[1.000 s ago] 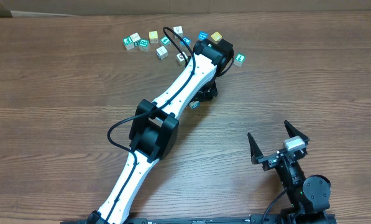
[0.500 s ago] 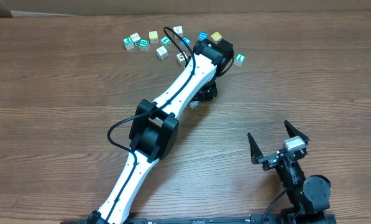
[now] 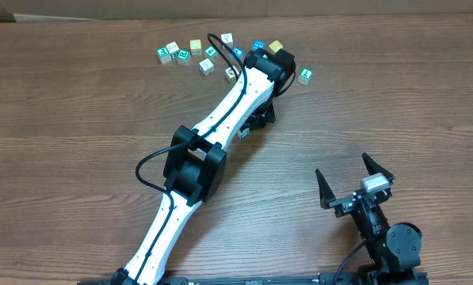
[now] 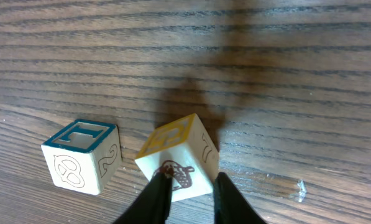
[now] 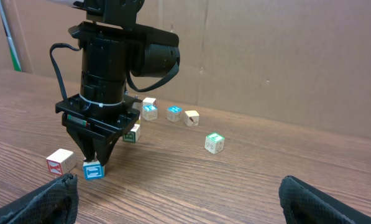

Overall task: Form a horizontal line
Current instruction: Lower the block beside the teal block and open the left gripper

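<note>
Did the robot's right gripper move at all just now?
No. The right gripper stays open in the same spot by the front edge of the table.

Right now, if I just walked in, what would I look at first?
The long white left arm stretching across the wooden table to the far side comes first. Its left gripper is closing right by a yellow-topped cube, with a teal-topped cube close beside it, not touching. More little cubes lie scattered at the far edge, and the right gripper stands open at the near side.
</note>
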Robot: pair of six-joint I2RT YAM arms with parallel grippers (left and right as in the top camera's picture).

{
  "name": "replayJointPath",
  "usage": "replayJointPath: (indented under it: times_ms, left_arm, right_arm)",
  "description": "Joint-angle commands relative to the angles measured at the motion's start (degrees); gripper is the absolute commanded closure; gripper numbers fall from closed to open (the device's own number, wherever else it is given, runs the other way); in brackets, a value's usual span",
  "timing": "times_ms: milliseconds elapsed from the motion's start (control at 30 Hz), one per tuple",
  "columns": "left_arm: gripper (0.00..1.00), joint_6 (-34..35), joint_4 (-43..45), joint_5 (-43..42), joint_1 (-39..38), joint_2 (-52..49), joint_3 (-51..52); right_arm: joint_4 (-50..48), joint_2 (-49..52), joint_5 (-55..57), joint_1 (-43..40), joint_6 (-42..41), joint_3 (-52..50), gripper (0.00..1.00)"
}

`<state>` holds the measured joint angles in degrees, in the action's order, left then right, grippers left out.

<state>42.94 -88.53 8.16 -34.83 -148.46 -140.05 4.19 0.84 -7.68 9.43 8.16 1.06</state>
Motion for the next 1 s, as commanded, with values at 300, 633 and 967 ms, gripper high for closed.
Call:
replayJointPath:
  times_ms: [300, 633, 967]
  left_arm:
    - [0.96, -0.66, 0.22, -0.31, 0.31, -1.27, 0.17]
    - [0.96, -0.96, 0.35, -0.26, 1.03, 0.28, -4.11]
    - [0.96, -0.96, 4.9, 0.0, 0.87, 0.04, -4.44]
  right_arm:
    - [-0.2, -0.68, -0.11, 0.26, 0.02, -0.61, 0.0]
    - [-0.2, -0.68, -0.11, 0.26, 0.02, -0.61, 0.0]
    - [-0.2, -0.68, -0.11, 0.26, 0.02, -0.61, 0.0]
